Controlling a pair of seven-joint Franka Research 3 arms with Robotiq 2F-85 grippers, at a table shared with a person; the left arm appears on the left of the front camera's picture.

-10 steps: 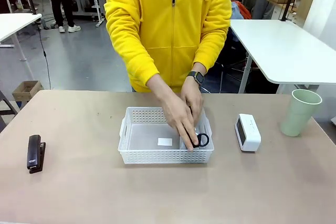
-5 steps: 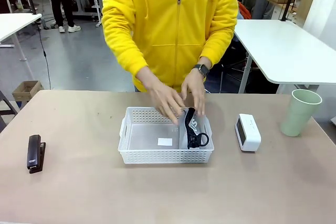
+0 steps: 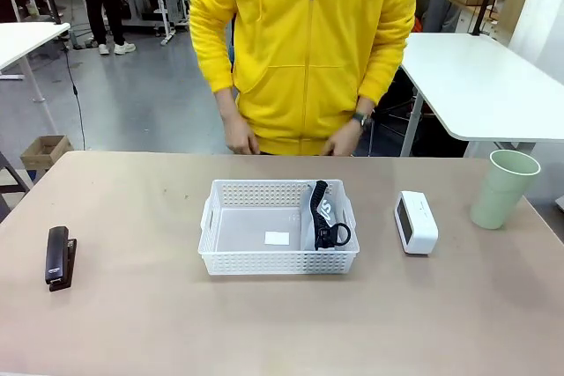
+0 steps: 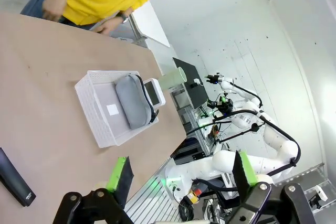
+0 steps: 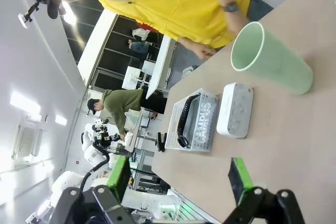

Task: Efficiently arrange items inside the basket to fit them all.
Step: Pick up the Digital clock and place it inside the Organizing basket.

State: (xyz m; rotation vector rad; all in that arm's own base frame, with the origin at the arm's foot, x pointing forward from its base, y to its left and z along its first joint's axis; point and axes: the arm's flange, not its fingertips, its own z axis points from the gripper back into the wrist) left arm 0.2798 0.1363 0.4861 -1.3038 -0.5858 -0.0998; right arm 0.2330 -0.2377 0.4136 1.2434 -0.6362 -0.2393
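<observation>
The white lattice basket (image 3: 256,193) sits mid-table, also in the left wrist view as the basket (image 4: 92,103) and in the right wrist view as the basket (image 5: 178,116). A grey zip pouch (image 3: 322,213) stands on edge against its right wall, seen as the pouch (image 4: 132,100) and the pouch (image 5: 202,121). The white boxy device (image 3: 416,221) (image 4: 154,91) (image 5: 235,109) lies right of the basket. The pale green cup (image 3: 502,188) (image 5: 273,65) stands far right. The dark stapler (image 3: 59,256) (image 4: 14,179) lies far left. My left gripper (image 4: 181,174) and right gripper (image 5: 181,178) are open, high above the table.
A person in a yellow hoodie (image 3: 304,41) stands at the far edge, both hands pulled back to the table's rim. White tables stand behind at left and right. A small white label (image 3: 277,238) lies on the basket floor. Bare tabletop surrounds the basket.
The person's hands left the pouch standing in the basket's right end and drew back to the far edge. Neither gripper changed.
</observation>
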